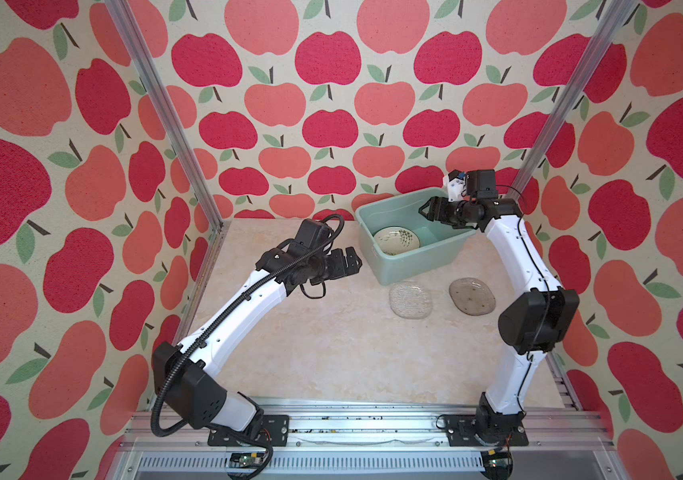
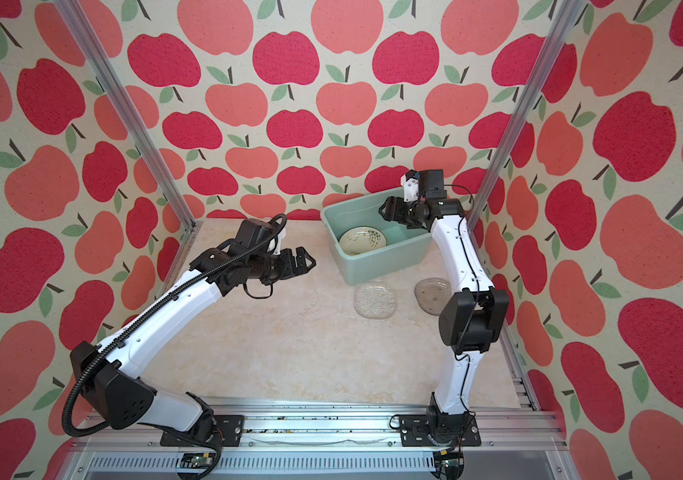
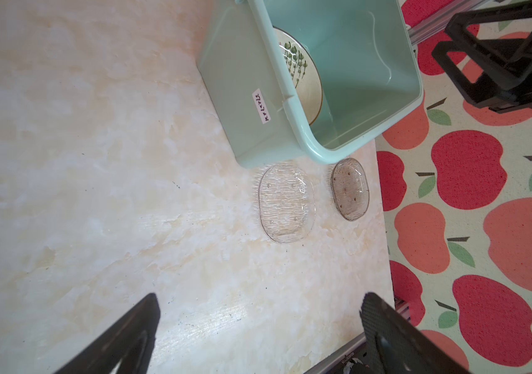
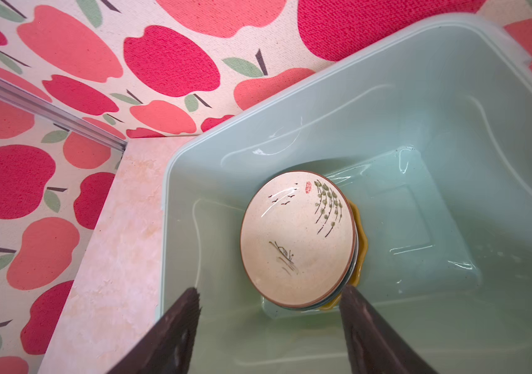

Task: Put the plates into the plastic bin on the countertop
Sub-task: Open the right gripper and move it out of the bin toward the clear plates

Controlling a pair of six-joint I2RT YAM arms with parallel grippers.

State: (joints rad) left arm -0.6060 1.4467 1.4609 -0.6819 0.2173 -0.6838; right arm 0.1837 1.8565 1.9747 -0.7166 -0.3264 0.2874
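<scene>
The mint-green plastic bin [image 1: 423, 259] [image 2: 385, 262] [image 3: 242, 97] [image 4: 387, 107] stands at the back right of the countertop [image 1: 331, 353]. Inside it lies a stack of plates topped by a cream plate with a plant drawing [image 1: 397, 241] [image 2: 362, 241] [image 3: 300, 68] [image 4: 297, 239]; a yellow plate's edge [image 4: 362, 246] shows beneath. On the countertop in front of the bin lie a clear glass plate [image 1: 410, 299] [image 2: 375, 300] [image 3: 285, 202] and a grey glass plate [image 1: 472, 296] [image 2: 431, 296] [image 3: 350, 189]. My right gripper [image 1: 425, 210] [image 2: 383, 208] [image 4: 271, 289] hangs open and empty above the bin. My left gripper [image 1: 354, 264] [image 2: 308, 262] [image 3: 260, 296] hovers open and empty left of the bin.
Apple-patterned walls enclose the countertop on three sides. Aluminium posts [image 1: 165, 112] [image 1: 556, 112] rise at the back corners, the right one close behind the bin. A metal rail [image 1: 352, 419] runs along the front edge, carrying both arm bases.
</scene>
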